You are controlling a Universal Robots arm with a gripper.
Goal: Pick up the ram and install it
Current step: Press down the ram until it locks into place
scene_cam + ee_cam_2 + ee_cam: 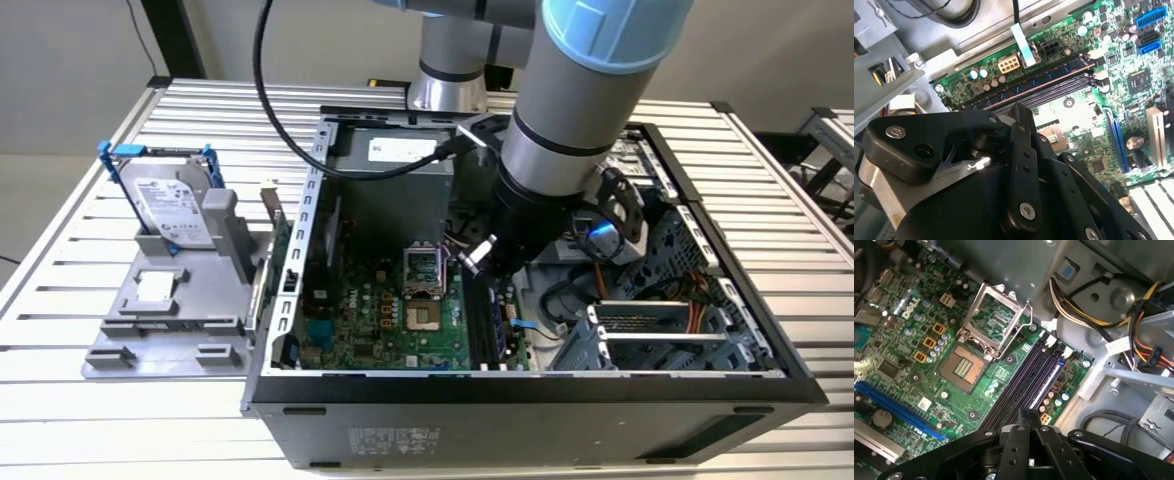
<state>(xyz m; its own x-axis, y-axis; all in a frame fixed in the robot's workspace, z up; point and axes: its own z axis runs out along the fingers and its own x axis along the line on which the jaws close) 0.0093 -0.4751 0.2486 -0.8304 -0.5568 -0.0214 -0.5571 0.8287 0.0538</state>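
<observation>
End effector point(1026, 414), fingers pressed together, tip just above the ram point(1046, 79), ram seated in motherboard slot point(1054, 92)

A white printed logo point(910, 305) stands on the motherboard point(1004, 375), well away from the gripper point(1026, 414), beyond the processor socket point(964, 365). A small white sticker point(925, 403) lies nearer it. Far off, the hard drive point(171, 205), the power supply sticker point(403, 150) and the case's outer label point(394, 440) carry print too small to read.
</observation>
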